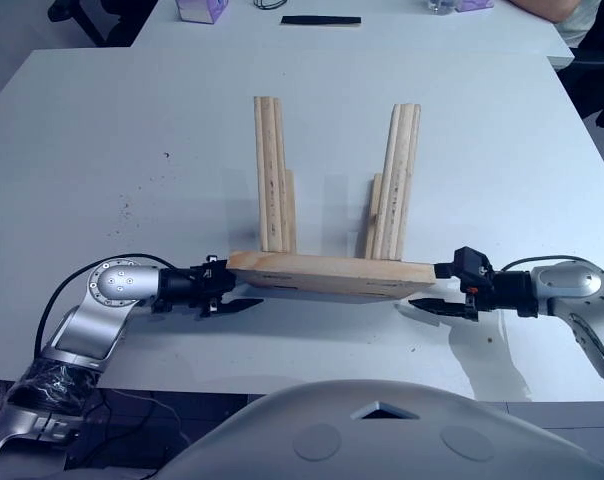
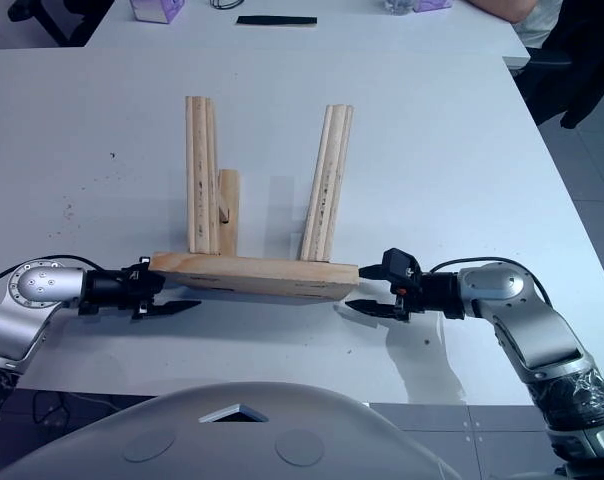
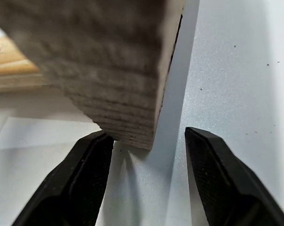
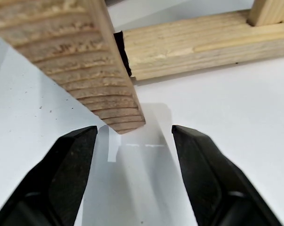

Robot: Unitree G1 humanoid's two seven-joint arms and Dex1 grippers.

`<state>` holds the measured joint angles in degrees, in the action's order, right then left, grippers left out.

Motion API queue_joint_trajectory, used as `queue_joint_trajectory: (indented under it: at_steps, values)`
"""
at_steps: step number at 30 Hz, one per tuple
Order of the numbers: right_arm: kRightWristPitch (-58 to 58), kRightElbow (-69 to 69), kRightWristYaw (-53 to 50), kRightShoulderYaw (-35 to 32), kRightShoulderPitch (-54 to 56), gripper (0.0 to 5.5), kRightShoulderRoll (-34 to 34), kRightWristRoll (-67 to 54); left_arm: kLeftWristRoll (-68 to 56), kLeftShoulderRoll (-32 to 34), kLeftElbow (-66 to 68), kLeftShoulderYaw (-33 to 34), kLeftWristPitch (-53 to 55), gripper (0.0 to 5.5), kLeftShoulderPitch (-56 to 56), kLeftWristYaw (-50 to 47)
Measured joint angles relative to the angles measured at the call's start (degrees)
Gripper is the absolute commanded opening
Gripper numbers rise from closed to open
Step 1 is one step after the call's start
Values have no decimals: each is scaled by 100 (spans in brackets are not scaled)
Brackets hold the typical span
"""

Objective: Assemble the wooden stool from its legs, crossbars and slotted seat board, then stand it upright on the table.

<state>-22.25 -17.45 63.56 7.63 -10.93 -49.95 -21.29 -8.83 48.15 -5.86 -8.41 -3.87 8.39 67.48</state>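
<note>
1 seat board (image 1: 327, 273), 2 leg pairs (image 1: 272, 170) at its 12 o'clock. L gripper (image 1: 236, 285) at 9, R gripper (image 1: 432, 288) at 3, both spread.

- White rectangular desk (image 1: 252, 32) at the far side of the scene, running across the top of the head views.
- Lilac box (image 1: 202, 9) on it, towards its left end, cut off by the frame edge.
- Flat black strip (image 1: 320, 20), lying just right of the box, near the desk's mid-length.
- Clear glass vessel (image 1: 442, 5) further right, with a small lilac item (image 1: 474, 5) just beside it.
- Black chair (image 1: 77, 12) off the far desk's left end.
- Grey tiled floor (image 2: 594, 200) on the right.
</note>
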Motion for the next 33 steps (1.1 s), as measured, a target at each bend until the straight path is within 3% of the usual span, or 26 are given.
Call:
queue_joint_trajectory:
  at_steps: [5, 7, 14, 24, 33]
  values:
    - [0, 4, -52, 291, 86, 296, 288, 46, 21, -87, 31, -100, -76, 276, -60, -45]
    - [4, 42, -154, 390, 115, 296, 439, 145, 34, -128, 38, -158, -81, 247, -108, -76]
    - [70, 140, -277, 404, 113, 179, 541, 224, 27, -135, 184, -207, -177, 133, -234, -92]
    - [349, 164, -331, 366, -16, 174, 541, 341, -100, -102, 89, -220, 60, 132, -233, 61]
    - [-2185, -1587, -431, -1347, -535, 174, -334, -2187, -2145, 844, -1766, 904, 2469, 133, 160, 474]
